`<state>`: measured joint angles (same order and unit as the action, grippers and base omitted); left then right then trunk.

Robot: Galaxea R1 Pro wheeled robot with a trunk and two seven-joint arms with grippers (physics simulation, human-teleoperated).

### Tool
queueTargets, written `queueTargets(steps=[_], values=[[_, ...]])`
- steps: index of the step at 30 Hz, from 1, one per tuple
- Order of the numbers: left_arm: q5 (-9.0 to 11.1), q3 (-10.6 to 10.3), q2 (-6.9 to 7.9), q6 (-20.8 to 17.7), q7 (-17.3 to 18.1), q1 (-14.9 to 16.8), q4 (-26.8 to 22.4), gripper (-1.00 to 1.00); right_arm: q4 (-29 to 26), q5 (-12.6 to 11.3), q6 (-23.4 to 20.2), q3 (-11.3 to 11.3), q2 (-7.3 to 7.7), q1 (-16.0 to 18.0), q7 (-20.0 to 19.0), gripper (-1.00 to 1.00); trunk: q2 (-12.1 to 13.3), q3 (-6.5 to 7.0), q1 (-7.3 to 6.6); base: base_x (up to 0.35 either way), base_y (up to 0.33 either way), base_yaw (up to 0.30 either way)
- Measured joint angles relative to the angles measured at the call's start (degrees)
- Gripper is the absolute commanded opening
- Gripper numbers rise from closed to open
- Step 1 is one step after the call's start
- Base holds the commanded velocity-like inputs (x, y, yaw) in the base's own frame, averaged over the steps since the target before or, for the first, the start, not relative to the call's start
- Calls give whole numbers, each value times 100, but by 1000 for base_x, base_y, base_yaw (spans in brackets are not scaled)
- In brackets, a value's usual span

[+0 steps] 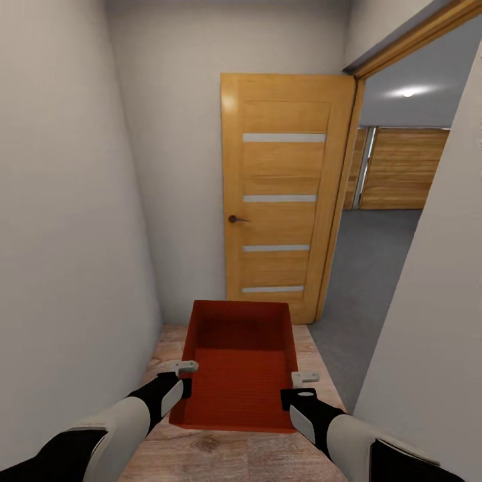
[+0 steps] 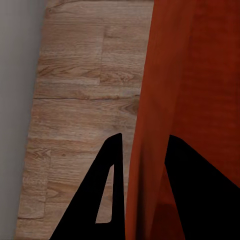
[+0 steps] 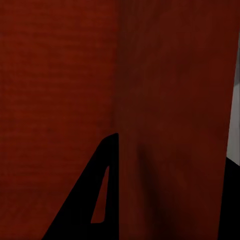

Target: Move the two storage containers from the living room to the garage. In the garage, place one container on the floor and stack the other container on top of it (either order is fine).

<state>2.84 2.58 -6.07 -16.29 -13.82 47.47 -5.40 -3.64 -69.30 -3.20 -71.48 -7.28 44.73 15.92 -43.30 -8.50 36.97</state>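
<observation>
Between your two arms, held out in front of the trunk above the light wood plank flooring [image 1: 221, 452], hangs the orange-red rectangular plastic container [image 1: 241, 375], open top up and roughly level; the left gripper [image 1: 179, 376] pinches its left wall, one dark finger [image 2: 107, 192] outside and the other inside in the left wrist view; the right gripper [image 1: 302, 388] clamps the right wall the same way, its finger [image 3: 97, 197] flat against the ribbed inner face; both are clenched on the bin, one side each; ahead stands an oak-coloured door with pale glass strips [image 1: 284, 201], swung open against the end wall, and to its right the doorway opens onto the dark grey concrete floor [image 1: 375, 268] with wooden plank garage doors [image 1: 402, 167] beyond; pale walls close in on both sides, so you have little room; I'd judge the carry about halfway done; turn the base right gently, keep both arms moving as one so the bin stays level, and watch the right-hand wall [image 1: 428, 335] near your right elbow
</observation>
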Motion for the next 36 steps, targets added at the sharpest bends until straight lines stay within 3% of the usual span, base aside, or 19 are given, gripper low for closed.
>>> queueTargets(steps=[36], values=[[4,-5,0,-3,-2,0,1,-100,20,11,1,11,-9,0,-11,-100,0,0,0,0,0,-2]])
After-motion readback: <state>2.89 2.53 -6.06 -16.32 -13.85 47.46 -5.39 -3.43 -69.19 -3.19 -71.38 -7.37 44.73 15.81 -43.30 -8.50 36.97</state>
